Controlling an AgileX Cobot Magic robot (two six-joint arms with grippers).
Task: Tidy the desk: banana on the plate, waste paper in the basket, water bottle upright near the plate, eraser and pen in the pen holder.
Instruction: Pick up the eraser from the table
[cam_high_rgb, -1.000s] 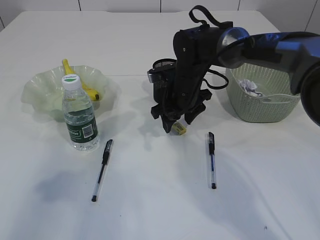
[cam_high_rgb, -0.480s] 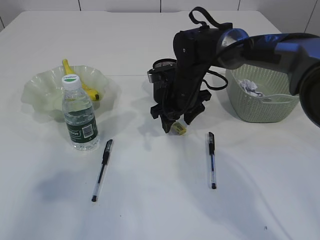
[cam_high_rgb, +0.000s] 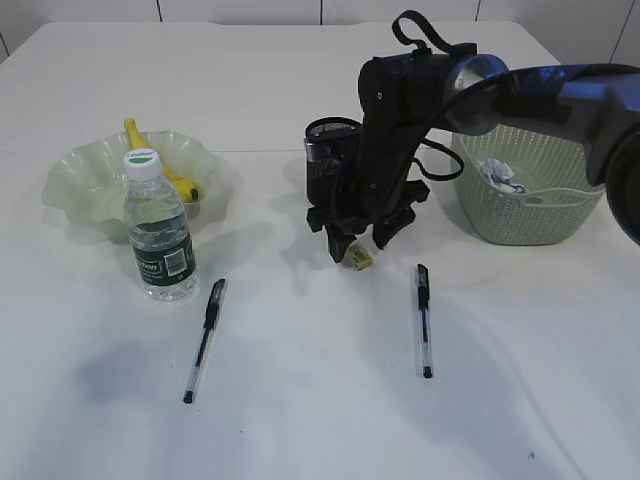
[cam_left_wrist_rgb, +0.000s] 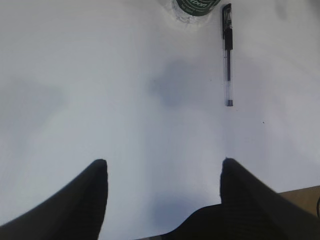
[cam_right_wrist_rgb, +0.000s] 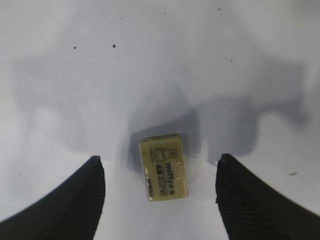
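Two grippers, both spread, nothing held.
The eraser (cam_right_wrist_rgb: 164, 166) is seen lying on the table (cam_right_wrist_rgb: 160, 60) between the right gripper (cam_right_wrist_rgb: 159, 172) fingers; only the left gripper (cam_left_wrist_rgb: 164, 167) view shows its own empty gap.

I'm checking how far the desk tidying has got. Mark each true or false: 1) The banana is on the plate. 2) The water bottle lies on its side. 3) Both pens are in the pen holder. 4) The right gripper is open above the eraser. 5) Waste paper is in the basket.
1) True: the banana lies on the plate.
2) False: the water bottle stands upright.
3) False: both pens lie on the table, outside the pen holder.
4) True: the right gripper is open, the eraser untouched between its fingers.
5) True: paper sits in the basket.
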